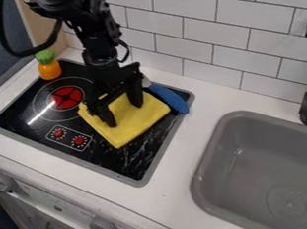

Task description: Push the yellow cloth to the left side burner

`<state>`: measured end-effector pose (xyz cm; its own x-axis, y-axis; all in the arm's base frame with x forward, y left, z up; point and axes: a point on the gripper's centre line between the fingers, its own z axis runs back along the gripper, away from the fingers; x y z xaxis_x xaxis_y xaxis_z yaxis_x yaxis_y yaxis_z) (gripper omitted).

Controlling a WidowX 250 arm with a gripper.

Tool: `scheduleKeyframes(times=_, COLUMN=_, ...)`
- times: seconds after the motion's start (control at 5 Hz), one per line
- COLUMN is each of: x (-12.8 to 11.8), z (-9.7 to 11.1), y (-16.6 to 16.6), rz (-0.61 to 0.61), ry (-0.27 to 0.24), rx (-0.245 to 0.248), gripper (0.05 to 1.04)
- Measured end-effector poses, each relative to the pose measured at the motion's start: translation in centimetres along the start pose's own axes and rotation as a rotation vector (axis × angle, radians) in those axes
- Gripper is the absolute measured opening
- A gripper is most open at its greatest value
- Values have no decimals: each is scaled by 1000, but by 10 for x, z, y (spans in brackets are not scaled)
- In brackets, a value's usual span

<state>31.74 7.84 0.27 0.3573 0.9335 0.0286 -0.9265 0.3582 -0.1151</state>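
Observation:
My black gripper [124,113] hangs over the yellow cloth [127,127], its two fingers spread apart and their tips at the cloth's upper surface. The cloth lies flat, folded into a rough square, on the right half of the black stovetop [136,159], covering the right side burner. Its left corner is close to the left side burner [67,98], whose red centre is uncovered.
A blue-handled utensil [169,97] lies at the cooktop's right rear edge, beside the cloth. An orange toy with a green top [48,66] stands at the rear left corner. Right of the stove is a grey sink [208,147]; a tiled wall [200,36] rises behind.

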Motion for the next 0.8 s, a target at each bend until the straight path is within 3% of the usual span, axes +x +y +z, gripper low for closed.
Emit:
scheduleKeyframes(times=0.6, x=72, z=8, y=32, rz=193, ry=-35, rx=15, gripper=1001)
scheduleKeyframes(times=0.8, x=78, z=6, y=49, rz=243, ry=-50, rx=17, gripper=999)
